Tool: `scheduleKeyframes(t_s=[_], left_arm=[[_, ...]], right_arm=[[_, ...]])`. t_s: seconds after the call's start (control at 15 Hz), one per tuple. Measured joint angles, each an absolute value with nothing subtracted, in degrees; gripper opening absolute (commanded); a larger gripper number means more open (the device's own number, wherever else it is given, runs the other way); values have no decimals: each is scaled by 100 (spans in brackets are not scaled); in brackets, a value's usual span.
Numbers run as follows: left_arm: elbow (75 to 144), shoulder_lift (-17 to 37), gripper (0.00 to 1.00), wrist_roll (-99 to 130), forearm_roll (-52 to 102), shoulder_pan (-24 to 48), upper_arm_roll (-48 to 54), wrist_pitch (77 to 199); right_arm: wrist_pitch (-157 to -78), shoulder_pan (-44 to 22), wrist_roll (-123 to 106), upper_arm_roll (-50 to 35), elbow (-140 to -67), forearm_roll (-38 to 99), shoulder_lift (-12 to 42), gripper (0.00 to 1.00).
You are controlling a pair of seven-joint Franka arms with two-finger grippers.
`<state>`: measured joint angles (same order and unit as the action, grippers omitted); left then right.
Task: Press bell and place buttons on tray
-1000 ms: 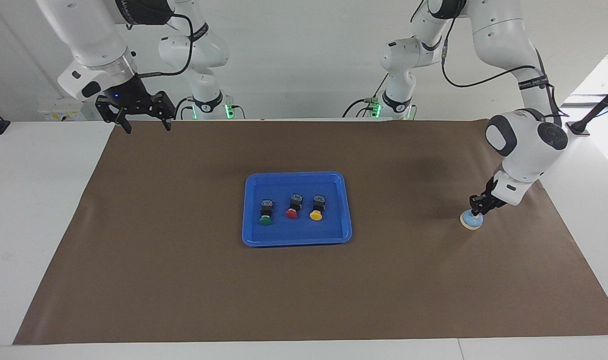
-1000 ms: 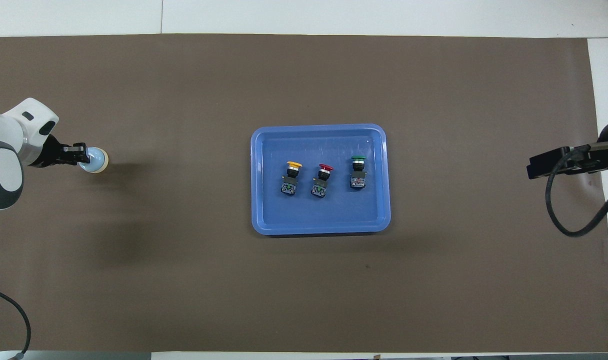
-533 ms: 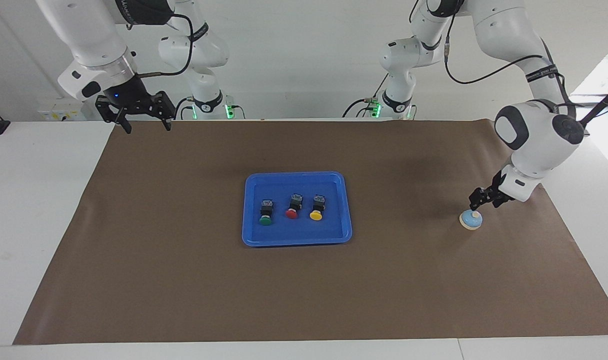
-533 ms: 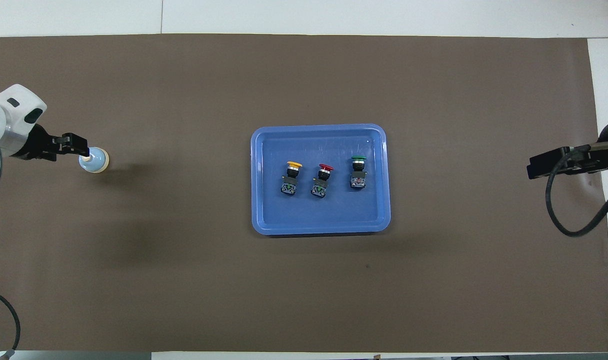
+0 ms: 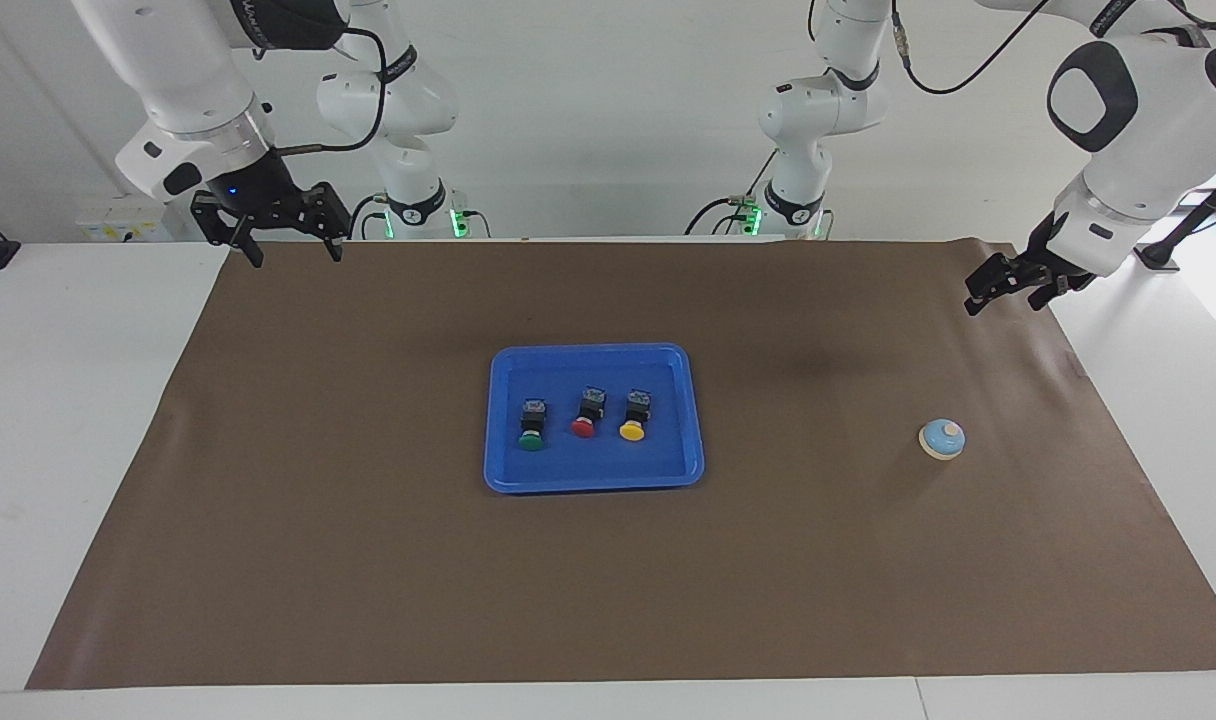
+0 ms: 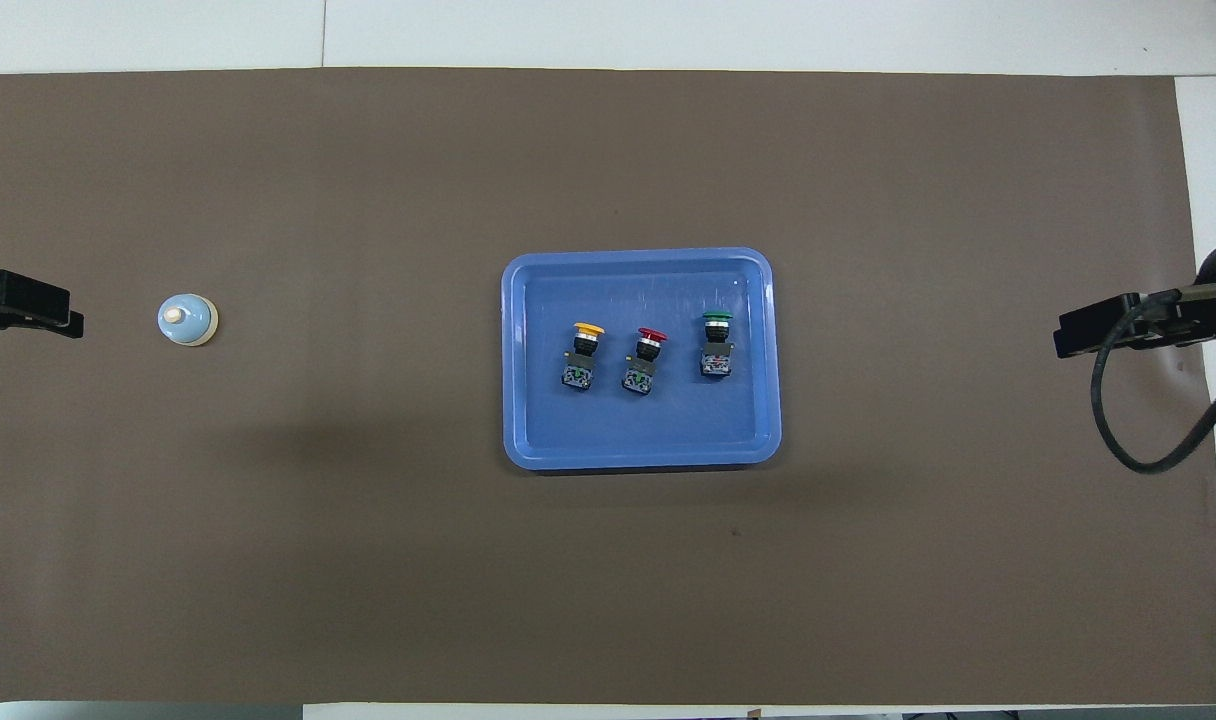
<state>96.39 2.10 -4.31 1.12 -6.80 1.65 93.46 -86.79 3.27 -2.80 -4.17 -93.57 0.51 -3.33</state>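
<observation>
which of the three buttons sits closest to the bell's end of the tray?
The yellow button. It lies at the end of the row toward the bell; the red button is in the middle and the green button farthest from it.

Three buttons (image 6: 646, 354) (yellow, red and green caps) lie side by side in the blue tray (image 6: 528, 440) at the centre of the brown-covered worktop (image 6: 368, 560). The bell (image 6: 187, 320) stands alone toward the left arm's end, near the left gripper (image 6: 28, 308).
</observation>
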Motion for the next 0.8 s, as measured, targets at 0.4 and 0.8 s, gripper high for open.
scheduleKeyframes(t_s=[0.4,0.8], left_arm=[[9632,196,100,-432,112,-649,200,9342],[9583,111,100,-437,112,-560,216,9104]], right_arm=[[-8679,327,-280,-417,-9357,51,-333,100],[-8679,327,-281,-417,-9357,51,-333,100]])
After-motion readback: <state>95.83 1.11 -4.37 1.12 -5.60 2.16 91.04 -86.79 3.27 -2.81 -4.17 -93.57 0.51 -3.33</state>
